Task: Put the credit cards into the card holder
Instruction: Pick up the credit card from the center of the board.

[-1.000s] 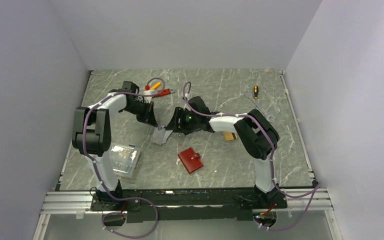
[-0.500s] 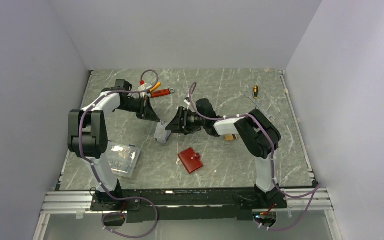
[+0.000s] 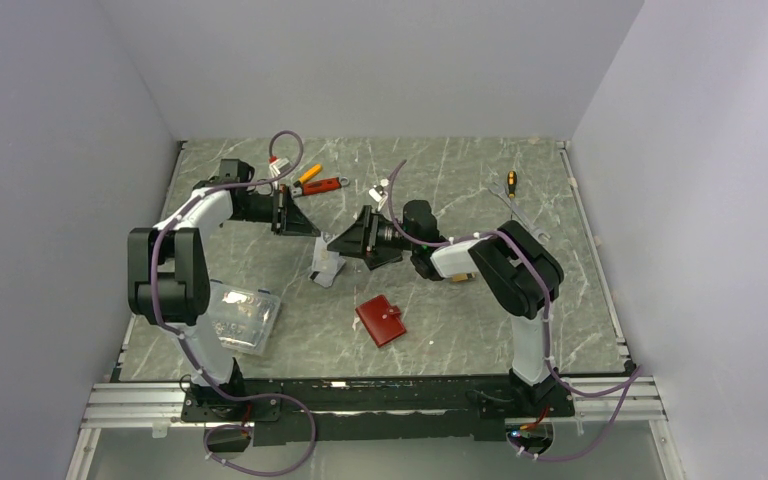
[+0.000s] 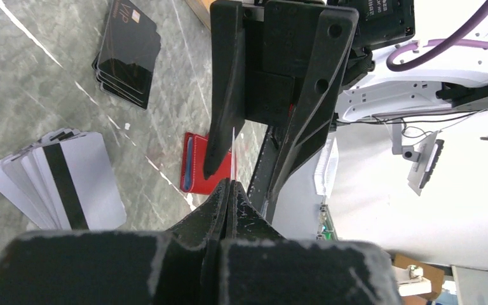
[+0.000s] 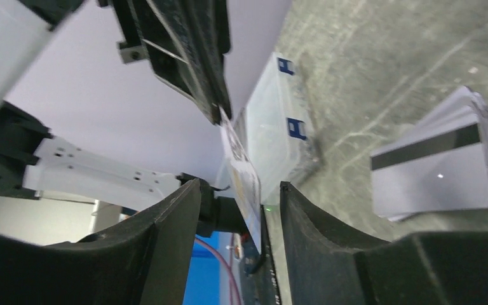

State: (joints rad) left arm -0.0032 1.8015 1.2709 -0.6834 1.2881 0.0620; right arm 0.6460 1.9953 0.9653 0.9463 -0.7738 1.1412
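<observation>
One thin pale plastic card (image 5: 244, 184) is pinched at one end by the left tool (image 4: 229, 187), whose jaws are fully closed on it. The card hangs in the air above the grey marbled bench (image 3: 580, 300), beyond the small red leather-like card holder (image 3: 381, 321) and to its left, as seen from the arm bases.

The right tool (image 5: 238, 197) faces the left one, tip to tip. Its jaws stand about half wide, one on each side of the free end of the card, and a gap shows on both sides, so I judge it does not grip yet. The long axis of the card runs from one tool to the other, and its flat faces are turned to the two right pads. This is what the closing move depends on: if the right tool closes straight, it should meet the faces, not the edge.

The card holder lies flat on the bench, nearer to the bases than both tools, and the right arm is the closer one to it. A fan of silver-white cards with a dark stripe (image 3: 325, 268) lies on the bench just beyond the holder, under the two tools.
</observation>
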